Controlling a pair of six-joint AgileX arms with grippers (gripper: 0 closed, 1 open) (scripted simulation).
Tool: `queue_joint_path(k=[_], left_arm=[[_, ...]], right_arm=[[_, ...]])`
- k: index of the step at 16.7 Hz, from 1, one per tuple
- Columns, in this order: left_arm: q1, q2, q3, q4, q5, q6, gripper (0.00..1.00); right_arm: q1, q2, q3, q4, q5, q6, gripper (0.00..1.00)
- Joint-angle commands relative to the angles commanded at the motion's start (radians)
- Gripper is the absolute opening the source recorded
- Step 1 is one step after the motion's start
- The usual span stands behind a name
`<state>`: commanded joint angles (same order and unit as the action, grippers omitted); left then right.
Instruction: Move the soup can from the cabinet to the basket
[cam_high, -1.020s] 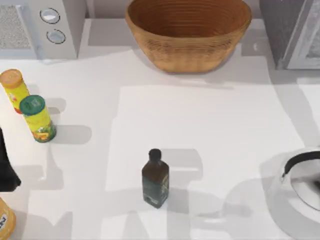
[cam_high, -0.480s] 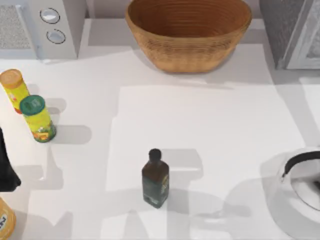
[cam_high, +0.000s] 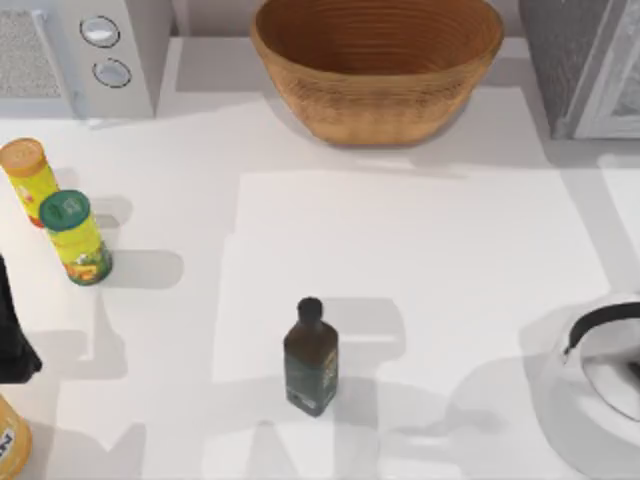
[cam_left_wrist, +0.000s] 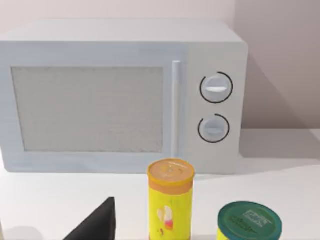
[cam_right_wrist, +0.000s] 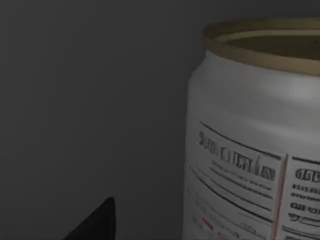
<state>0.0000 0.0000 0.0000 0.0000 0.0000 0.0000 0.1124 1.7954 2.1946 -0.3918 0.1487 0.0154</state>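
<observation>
The soup can stands upright in a dim grey space, seen very close in the right wrist view: silvery-white, with a gold rim, dark lettering and a thin red line. A dark tip of my right gripper shows beside it, apart from the can. The cabinet, grey-speckled with a white-framed door, stands at the table's back right. The wicker basket sits at the back middle, to the cabinet's left. My left arm is parked at the left edge.
A white microwave with two knobs stands at the back left. Two yellow-green jars are near the left edge, and a dark bottle stands in the middle front. A kettle is at the front right and an orange container at the front left.
A small pale shape and the shadow between the basket and the cabinet have gone from the top view. Nothing on the table has moved.
</observation>
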Motion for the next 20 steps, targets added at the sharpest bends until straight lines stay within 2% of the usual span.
queue_joint_path(k=[7,20], left_arm=[[0.0,0.0,0.0,0.0,0.0,0.0,1.0],[0.0,0.0,0.0,0.0,0.0,0.0,1.0]], right_arm=[[-0.008,0.06,0.072,-0.012,-0.007,0.0,1.0],[-0.008,0.06,0.072,-0.012,-0.007,0.0,0.02]])
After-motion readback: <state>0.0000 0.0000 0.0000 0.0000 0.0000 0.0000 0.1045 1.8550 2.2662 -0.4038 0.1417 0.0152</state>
